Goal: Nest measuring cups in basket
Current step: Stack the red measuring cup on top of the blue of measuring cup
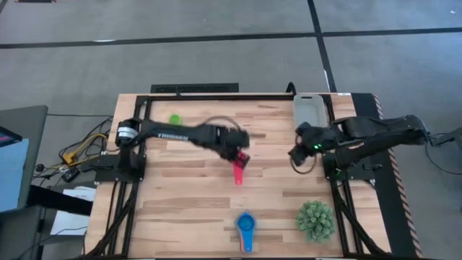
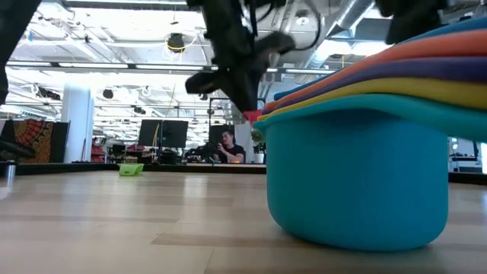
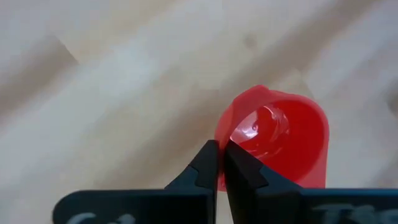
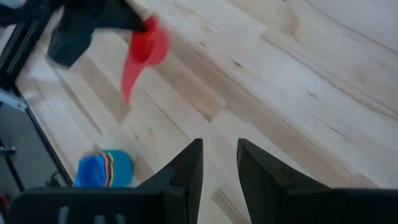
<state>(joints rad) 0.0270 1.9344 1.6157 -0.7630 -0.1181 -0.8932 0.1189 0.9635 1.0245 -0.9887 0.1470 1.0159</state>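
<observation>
My left gripper [image 1: 237,152] hangs over the middle of the table, shut on the pink-red measuring cup [image 1: 239,169], whose handle points toward the near edge. The green cup [image 1: 175,119] lies alone on the table near the far left. A stack of nested cups [image 1: 245,230], light blue outermost, stands near the near edge and fills the low view [image 2: 358,175]. The pale grey basket [image 1: 310,110] sits at the far right. My right gripper [image 1: 294,153] hovers partly open near the basket, touching nothing [image 4: 219,152]. My left gripper [image 3: 219,149] pinches the pink-red cup's rim wall [image 3: 221,177], one finger inside the bowl and one outside, coming from above. The cup is lifted clear of the table [image 2: 253,116]. Seen in the right wrist view, its handle [image 4: 129,78] hangs below the bowl.
A spiky green ball-shaped plant [image 1: 315,220] stands at the near right corner, right of the stack. Bare wood lies between the held cup and the basket. A person [image 2: 225,148] sits far off in the room behind the table.
</observation>
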